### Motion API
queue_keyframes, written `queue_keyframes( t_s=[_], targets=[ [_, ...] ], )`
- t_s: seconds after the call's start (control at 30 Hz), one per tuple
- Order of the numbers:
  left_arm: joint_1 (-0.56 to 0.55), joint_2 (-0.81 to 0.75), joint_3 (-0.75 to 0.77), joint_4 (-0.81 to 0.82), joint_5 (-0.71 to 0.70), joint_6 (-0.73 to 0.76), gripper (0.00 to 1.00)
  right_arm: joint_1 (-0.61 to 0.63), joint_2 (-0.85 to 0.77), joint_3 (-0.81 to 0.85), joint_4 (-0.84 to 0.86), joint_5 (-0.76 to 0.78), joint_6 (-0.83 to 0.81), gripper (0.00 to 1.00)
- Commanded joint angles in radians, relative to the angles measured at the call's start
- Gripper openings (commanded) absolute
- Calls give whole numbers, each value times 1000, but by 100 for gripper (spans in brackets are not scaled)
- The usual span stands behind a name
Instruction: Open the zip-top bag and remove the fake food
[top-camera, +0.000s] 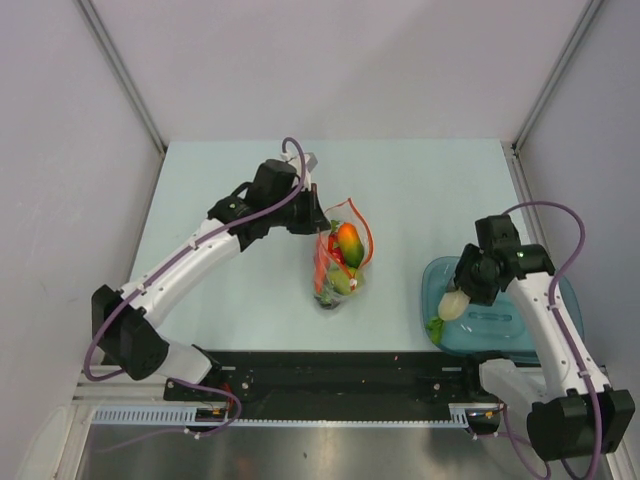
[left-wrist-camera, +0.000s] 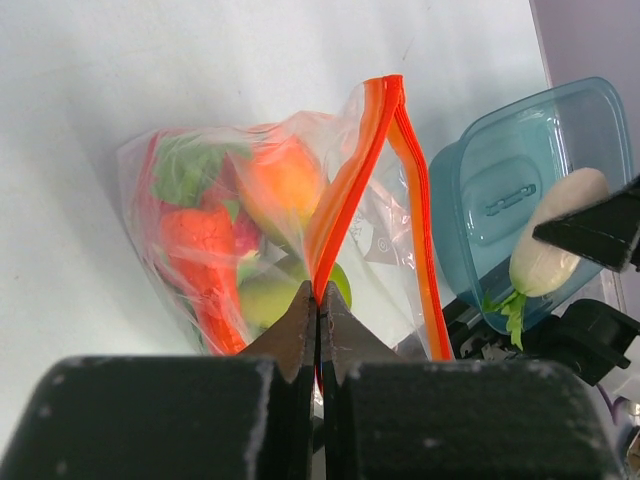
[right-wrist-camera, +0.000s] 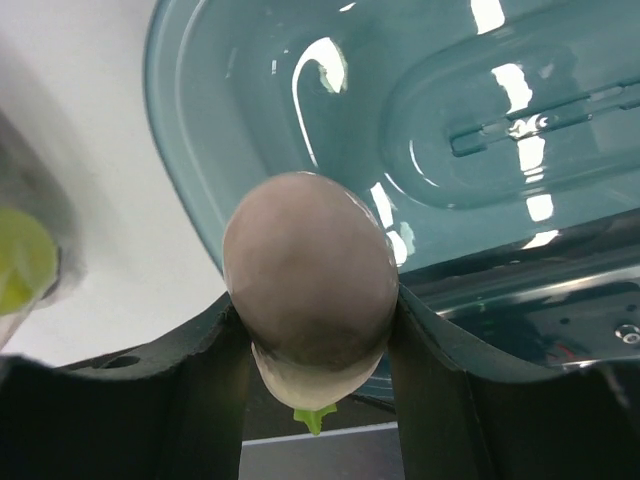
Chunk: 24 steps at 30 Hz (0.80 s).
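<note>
The clear zip-top bag lies mid-table with its red-orange zip strip pulled open. It holds a mango, a carrot, a green fruit and a pink-red dragon fruit. My left gripper is shut on one side of the zip strip, holding the mouth up; it also shows in the top view. My right gripper is shut on the white radish and holds it over the near left edge of the teal tray.
The teal translucent oval tray sits at the table's right front, close to the black rail along the near edge. Grey walls enclose the table on three sides.
</note>
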Motion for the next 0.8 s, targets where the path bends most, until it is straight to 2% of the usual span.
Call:
queue_keyframes(
  t_s=[0.0,0.13,0.3,0.4,0.47,0.5,0.53,0.77],
  targets=[
    [-1,-55,-11,18,18,6,0,50,80,0,32,86,-43,39],
    [-1,-70,-12,18,-3,7,0,153,160,-3,36,134,-25,42],
    [-3,-89,-34,38,-6,-6,0,251,267,-11,32,194,6,54],
    [-1,-86,-41,49,-6,-16,0,250,289,-6,36,180,0,64],
    [-3,-83,-43,58,3,-17,0,251,289,-3,33,178,-3,76],
    [-1,-80,-44,61,6,-22,0,251,286,0,35,175,-6,77],
    [-3,-78,-44,67,6,-23,0,253,278,1,32,174,-6,83],
    [-3,-63,-41,76,32,-31,0,317,251,156,-4,213,-28,85]
  ],
)
